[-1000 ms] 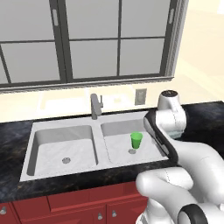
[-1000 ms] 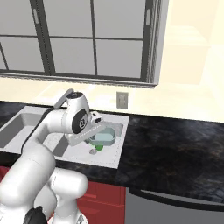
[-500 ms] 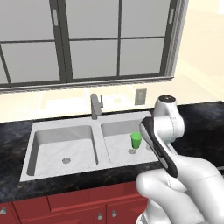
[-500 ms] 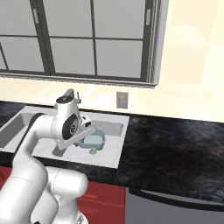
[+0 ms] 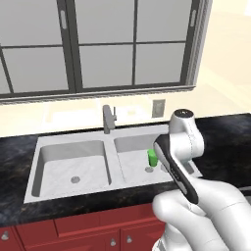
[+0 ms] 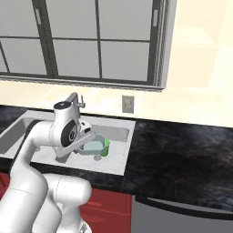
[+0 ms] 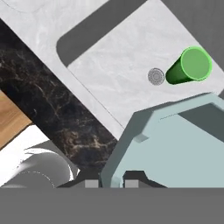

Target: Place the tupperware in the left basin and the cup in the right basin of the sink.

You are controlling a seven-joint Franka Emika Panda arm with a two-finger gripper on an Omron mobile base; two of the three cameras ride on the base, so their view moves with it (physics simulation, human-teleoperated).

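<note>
My gripper (image 7: pixel 110 181) is shut on the rim of the pale blue translucent tupperware (image 7: pixel 175 148), which hangs above the right basin (image 5: pixel 132 164) of the sink. From the right base, the tupperware (image 6: pixel 92 146) sits in front of my gripper (image 6: pixel 82 139), just left of the cup (image 6: pixel 107 146). The green cup (image 5: pixel 152 157) stands upright on the right basin floor beside the drain (image 7: pixel 155 76); the hand view looks down into the cup (image 7: pixel 190 65). Left of the divider lies the wider left basin (image 5: pixel 61 159) with nothing in it.
A grey boxy faucet (image 5: pixel 109 119) rises behind the divider. Black marbled counter (image 5: pixel 225 142) surrounds the sink, with red cabinet fronts (image 5: pixel 78 225) below. A wall outlet (image 6: pixel 127 104) and large windows stand behind. My own forearm (image 5: pixel 174 166) crosses in front of the right basin's right side.
My arm has turned and carried the tupperware a little to the left over the right basin. The cup has stayed where it was.
</note>
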